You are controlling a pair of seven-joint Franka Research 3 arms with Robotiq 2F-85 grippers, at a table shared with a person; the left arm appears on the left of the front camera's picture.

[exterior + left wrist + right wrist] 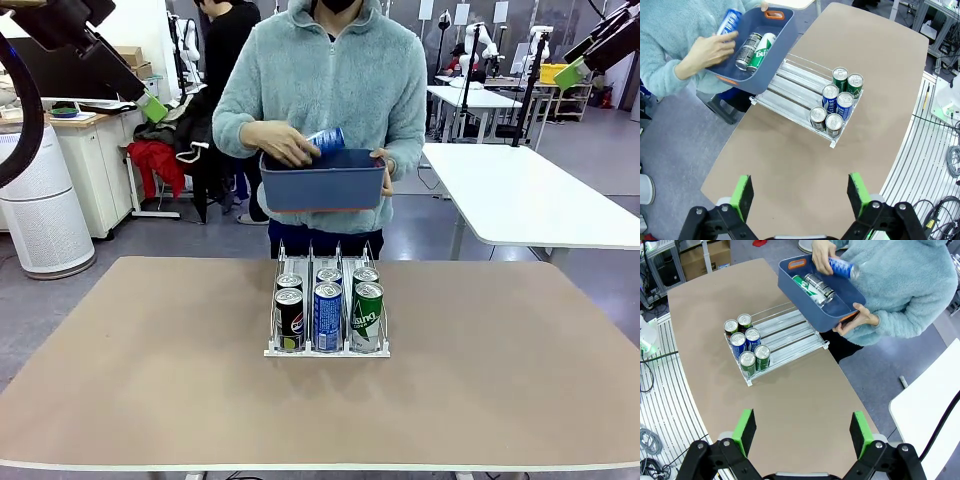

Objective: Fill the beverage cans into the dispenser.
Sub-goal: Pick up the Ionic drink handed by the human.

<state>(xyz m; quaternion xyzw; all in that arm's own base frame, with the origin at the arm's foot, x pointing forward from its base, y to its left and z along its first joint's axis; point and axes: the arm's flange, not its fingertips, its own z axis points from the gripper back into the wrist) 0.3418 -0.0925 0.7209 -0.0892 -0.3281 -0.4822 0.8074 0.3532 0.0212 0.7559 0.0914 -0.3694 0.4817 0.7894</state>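
Observation:
The white wire dispenser (327, 349) stands mid-table with several beverage cans in its near end: a black one (289, 318), a blue one (328, 316) and a green one (367, 316) in front, one more behind each. A person at the far side holds a blue-grey bin (325, 182) over the rack's far end and lifts a blue can (326, 139) from it. Inside the bin lie a green and a dark can (756, 50). My left gripper (152, 107) and right gripper (568, 73) hang high at the sides, both open and empty, far above the dispenser (790, 90) (790, 332).
The dispenser's far lane sections (790, 329) hold no cans. A white table (520, 195) stands behind on the right, with a cabinet (95, 165) and a white cylinder (40, 210) on the left. The brown tabletop (150, 380) spreads wide around the rack.

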